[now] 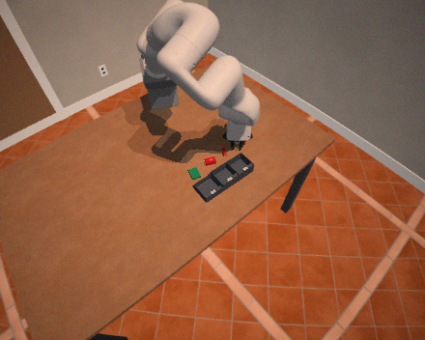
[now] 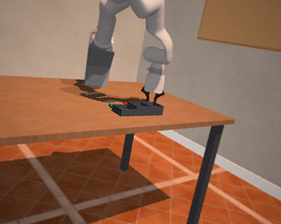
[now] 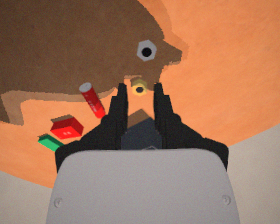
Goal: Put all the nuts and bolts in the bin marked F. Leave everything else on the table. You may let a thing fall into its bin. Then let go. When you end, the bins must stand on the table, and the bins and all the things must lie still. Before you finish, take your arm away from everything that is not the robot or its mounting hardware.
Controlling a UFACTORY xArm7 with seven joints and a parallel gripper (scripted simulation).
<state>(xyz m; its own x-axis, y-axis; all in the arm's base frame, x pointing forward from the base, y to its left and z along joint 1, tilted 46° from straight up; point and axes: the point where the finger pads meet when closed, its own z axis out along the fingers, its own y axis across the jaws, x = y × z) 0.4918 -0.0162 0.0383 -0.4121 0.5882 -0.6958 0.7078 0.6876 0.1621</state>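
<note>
My gripper (image 3: 140, 93) hangs low over the table just behind the bins, its fingers partly open with nothing gripped. A small yellow nut (image 3: 139, 86) lies on the table between the fingertips. A silver hex nut (image 3: 146, 50) lies a little beyond it. A red battery (image 3: 91, 98) lies to the left of the fingers and also shows in the top view (image 1: 224, 151). The dark row of three bins (image 1: 224, 176) stands in front of the gripper (image 1: 237, 145). I cannot read the bin labels.
A red block (image 1: 210, 160) and a green block (image 1: 194, 173) lie on the table left of the bins. The table's near edge is close in front of the bins (image 2: 138, 109). The arm's base stands at the back of the table.
</note>
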